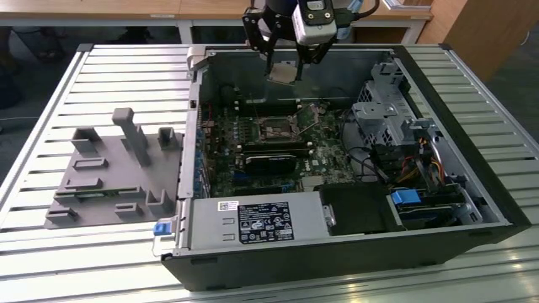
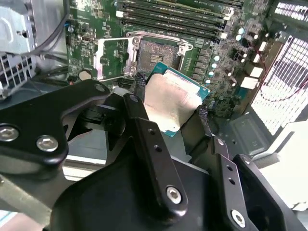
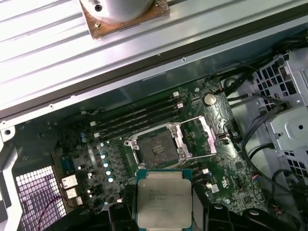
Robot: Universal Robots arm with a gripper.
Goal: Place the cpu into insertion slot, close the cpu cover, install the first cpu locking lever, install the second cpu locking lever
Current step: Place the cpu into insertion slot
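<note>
While the cpu (image 1: 283, 73) hung pinched by its edges between the jaws of the gripper (image 1: 291, 63), the first step of the task was judged to be in hand and unfinished.

Nearest in the exterior view, a labelled power supply (image 1: 257, 222) lay against the near wall of the open computer case (image 1: 337, 268). The case rested on the slatted worktop (image 1: 50, 113). A grey fixture (image 1: 118, 170) sat at the exterior view's left, just beside the case.

Farther in, beyond a black card (image 1: 269, 165) and long narrow slots (image 1: 271, 149), the insertion slot (image 1: 276, 129) lay empty, its dark pin field exposed. The cpu cover (image 2: 101, 60) stood swung open at one side of the slot, so closing it and setting both levers were judged left to do.

Farthest, the cpu hung in the air before the far wall of the case, well apart from the slot and above it, its metal top facing both wrist cameras.

The slot was hemmed by the narrow slots on its near side and by its own raised cover. A drive cage (image 1: 383, 120) with cables crowded the exterior view's right. The space directly over the slot appeared open, and the far wall left little room behind the chip.
</note>
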